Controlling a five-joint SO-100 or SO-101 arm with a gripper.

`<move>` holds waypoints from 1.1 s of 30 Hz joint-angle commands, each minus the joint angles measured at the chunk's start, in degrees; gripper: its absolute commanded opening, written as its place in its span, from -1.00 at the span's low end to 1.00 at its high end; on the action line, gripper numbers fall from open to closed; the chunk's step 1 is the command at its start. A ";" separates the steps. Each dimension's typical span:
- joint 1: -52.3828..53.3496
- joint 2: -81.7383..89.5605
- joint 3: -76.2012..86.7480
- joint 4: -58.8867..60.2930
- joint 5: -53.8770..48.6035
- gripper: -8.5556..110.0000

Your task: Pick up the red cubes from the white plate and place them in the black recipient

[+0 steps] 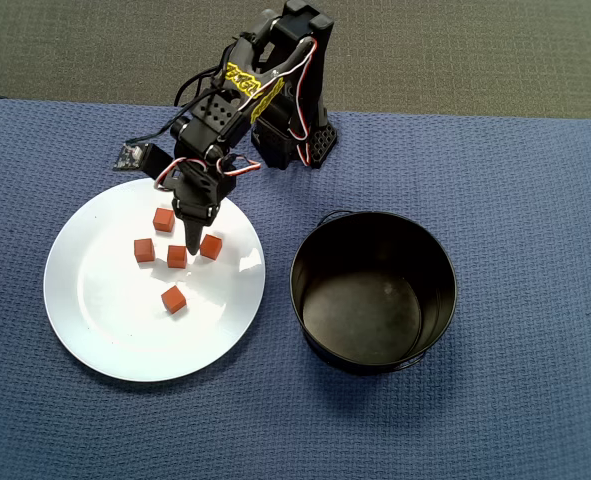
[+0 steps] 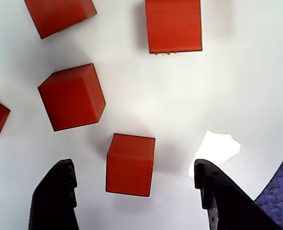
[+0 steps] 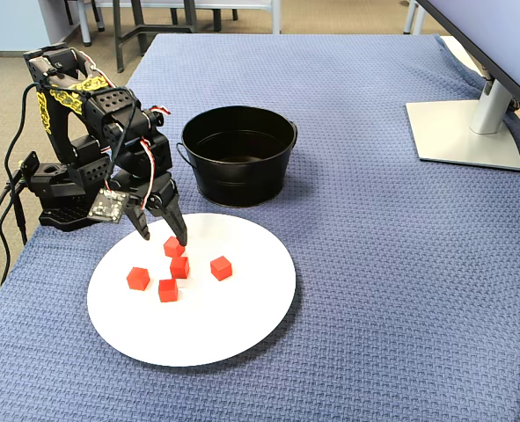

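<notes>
Several small red cubes (image 1: 176,256) lie near the middle of the white plate (image 1: 105,330). My gripper (image 1: 191,238) hangs open just above them, pointing down at the plate. In the wrist view one red cube (image 2: 130,164) lies on the plate between my two black fingers (image 2: 55,201), touching neither, with the others (image 2: 72,97) beyond it. From the fixed view the gripper (image 3: 164,237) is low over the cube (image 3: 173,247) closest to the arm. The black recipient (image 1: 373,292) stands empty to the right of the plate in the overhead view.
Everything rests on a blue woven cloth (image 1: 515,200). The arm's base (image 3: 57,207) stands at the cloth's edge beside the plate (image 3: 242,325). A monitor stand (image 3: 466,132) sits far off on the right of the fixed view.
</notes>
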 commanded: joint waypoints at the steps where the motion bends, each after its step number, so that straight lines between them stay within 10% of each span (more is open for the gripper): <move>1: 0.62 -1.93 -4.48 -1.85 0.35 -0.47; 33: -7.47 -4.48 0.62 -7.82 -2.20 -0.67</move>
